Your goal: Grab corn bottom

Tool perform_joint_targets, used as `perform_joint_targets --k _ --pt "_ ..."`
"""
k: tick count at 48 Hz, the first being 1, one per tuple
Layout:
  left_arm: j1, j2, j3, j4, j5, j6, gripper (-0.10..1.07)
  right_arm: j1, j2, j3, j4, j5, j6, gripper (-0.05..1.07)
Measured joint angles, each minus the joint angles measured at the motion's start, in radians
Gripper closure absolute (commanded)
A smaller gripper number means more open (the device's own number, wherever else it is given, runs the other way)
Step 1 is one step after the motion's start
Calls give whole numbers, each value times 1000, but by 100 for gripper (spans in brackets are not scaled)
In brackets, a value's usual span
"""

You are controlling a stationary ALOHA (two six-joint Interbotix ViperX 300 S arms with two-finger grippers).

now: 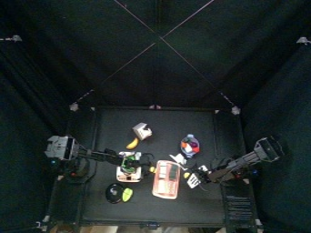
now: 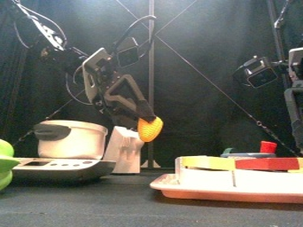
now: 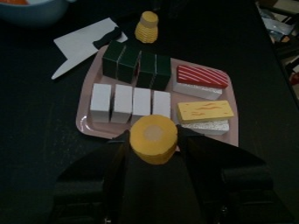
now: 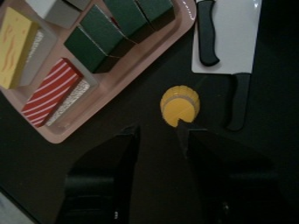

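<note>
My left gripper [image 3: 153, 147] is shut on a yellow corn half [image 3: 153, 140], held in the air above the pink sushi tray [image 3: 84, 115]. From the front that corn half [image 2: 148, 129] hangs well above the table in the left gripper [image 2: 138, 122]. A second corn half [image 4: 179, 106] lies on the black table between the tray [image 4: 70, 121] and a black knife [image 4: 239, 101]. My right gripper [image 4: 162, 133] hovers open just over it, touching nothing. I cannot tell which half is the corn bottom.
The tray [image 1: 158, 192] holds several toy sushi pieces. A white cleaver [image 4: 233, 35] lies beside it. A banana [image 1: 131, 143], a bowl [image 1: 190, 146] and a green item [image 1: 122, 193] sit around it. A white pot stands on a cooktop at the left.
</note>
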Motion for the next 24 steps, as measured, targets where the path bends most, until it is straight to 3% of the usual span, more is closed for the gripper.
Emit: perform_joint_targets --k 24 --pt "-8 -2 0 0 0 0 21 -60 61 0 -51 23 -2 14"
